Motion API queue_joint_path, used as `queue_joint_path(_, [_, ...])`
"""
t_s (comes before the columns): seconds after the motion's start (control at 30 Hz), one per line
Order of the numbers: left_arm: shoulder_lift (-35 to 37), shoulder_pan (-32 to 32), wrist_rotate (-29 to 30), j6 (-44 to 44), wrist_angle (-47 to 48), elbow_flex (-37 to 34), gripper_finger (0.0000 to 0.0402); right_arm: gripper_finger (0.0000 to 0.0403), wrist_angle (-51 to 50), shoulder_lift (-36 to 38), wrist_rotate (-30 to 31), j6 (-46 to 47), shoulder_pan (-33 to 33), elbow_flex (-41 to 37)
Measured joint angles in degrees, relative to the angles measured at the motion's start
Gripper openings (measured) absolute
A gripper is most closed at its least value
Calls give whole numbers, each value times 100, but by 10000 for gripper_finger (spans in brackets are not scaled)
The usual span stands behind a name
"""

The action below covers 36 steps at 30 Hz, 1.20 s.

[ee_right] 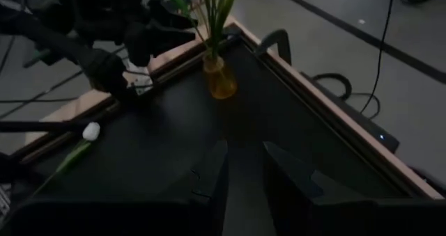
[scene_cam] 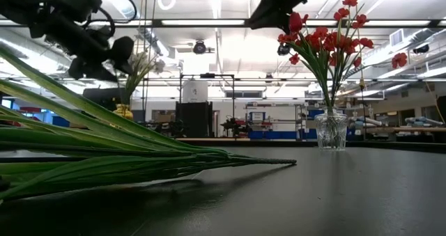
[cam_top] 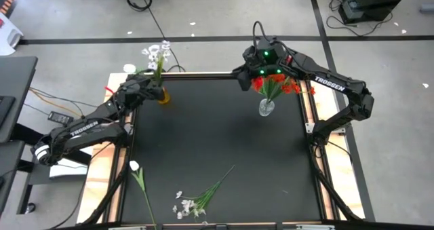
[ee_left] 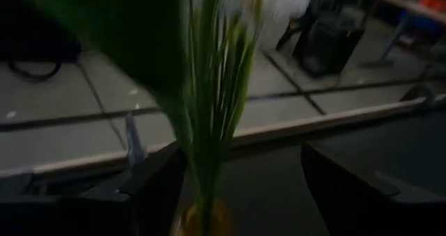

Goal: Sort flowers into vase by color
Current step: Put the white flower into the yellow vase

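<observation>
White sprigs [cam_top: 157,57] stand upright in the amber vase [cam_top: 163,95] at the desk's [cam_top: 217,142] far left, stems rising between the left gripper's [cam_top: 154,89] spread jaws, which clamp nothing. Two white flowers [cam_top: 196,201] lie flat at the near edge, nearer the left arm. Right gripper [cam_top: 260,72] hovers over the red flowers [cam_top: 274,85], jaws slightly apart, empty.

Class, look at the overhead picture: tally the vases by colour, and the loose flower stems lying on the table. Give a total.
Amber vase, holding white flowers: 1
Clear glass vase, holding red flowers: 1
Loose white bud stem on the table: 1
Loose white blossom sprig on the table: 1
Total: 4
</observation>
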State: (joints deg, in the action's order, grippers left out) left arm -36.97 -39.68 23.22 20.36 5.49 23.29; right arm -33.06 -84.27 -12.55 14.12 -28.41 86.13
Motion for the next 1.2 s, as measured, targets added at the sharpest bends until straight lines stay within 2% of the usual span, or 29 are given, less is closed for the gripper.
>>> queue_joint_path(0.17, [0,7,-31,515,666,2,291,96,2,0,-3,0,143,-99])
queue_joint_path(0.33, [-2,79,-35,581,1002,4,291,96,156,0,-57,164,354,-419])
queue_joint_path(0.67, [-15,79,18,557,858,-33,291,96,1134,61,-222,922,862,-1389])
queue_joint_path(0.87, [-15,-53,23,697,1270,497,291,96,1457,59,-210,1102,1125,-1545])
queue_joint_path(1.1, [-15,-311,116,-266,1408,1385,291,96,1884,102,-191,873,1234,-1552])
queue_joint_path(1.2, [-85,-437,124,-395,1412,1699,291,96,2161,220,-196,863,1233,-1552])
